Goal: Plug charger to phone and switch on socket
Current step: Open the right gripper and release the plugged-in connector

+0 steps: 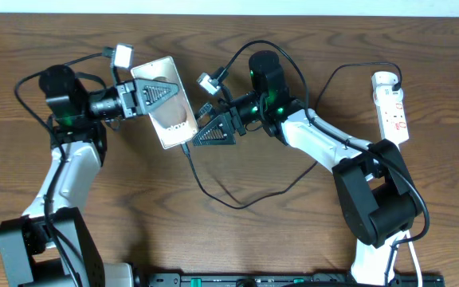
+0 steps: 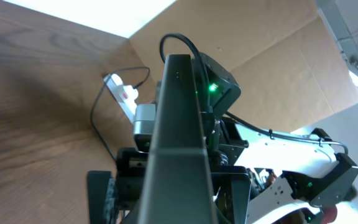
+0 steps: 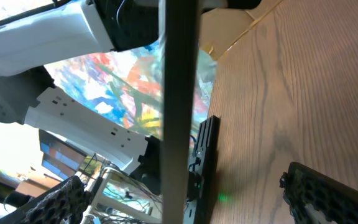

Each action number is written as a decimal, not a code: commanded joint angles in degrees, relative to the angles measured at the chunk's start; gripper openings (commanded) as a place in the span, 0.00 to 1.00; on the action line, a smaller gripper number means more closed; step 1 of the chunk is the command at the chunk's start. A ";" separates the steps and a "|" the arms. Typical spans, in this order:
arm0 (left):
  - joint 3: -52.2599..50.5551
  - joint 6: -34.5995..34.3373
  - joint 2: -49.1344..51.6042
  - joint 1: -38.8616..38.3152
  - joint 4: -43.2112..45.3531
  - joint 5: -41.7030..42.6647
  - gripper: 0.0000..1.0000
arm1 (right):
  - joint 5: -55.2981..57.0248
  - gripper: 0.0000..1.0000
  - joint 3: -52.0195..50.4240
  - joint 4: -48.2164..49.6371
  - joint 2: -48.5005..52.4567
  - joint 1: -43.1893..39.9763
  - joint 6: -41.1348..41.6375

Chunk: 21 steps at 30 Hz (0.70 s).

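Observation:
My left gripper (image 1: 151, 96) is shut on the phone (image 1: 171, 119) and holds it tilted at the upper left. The phone is a pale brownish slab with white print. It shows edge-on in the left wrist view (image 2: 179, 112) and in the right wrist view (image 3: 179, 74). The charger, a thin black cable (image 1: 237, 203), meets the phone's lower edge and loops across the table to a white plug adapter (image 1: 384, 80) on the socket (image 1: 394, 108), a white power strip at the far right. My right gripper (image 1: 203, 131) is open just right of the phone's lower end, its fingers wide apart (image 3: 191, 199).
The socket also shows in the left wrist view (image 2: 122, 93), far off on the wooden table (image 1: 277, 239). The right arm's white links (image 1: 325, 143) cross between the phone and the socket. Cardboard (image 2: 272, 56) stands behind the table.

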 commanded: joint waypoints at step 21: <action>-1.29 1.40 -0.07 12.09 -12.13 0.87 0.07 | 7.69 0.99 1.03 -8.70 -1.11 -9.01 4.83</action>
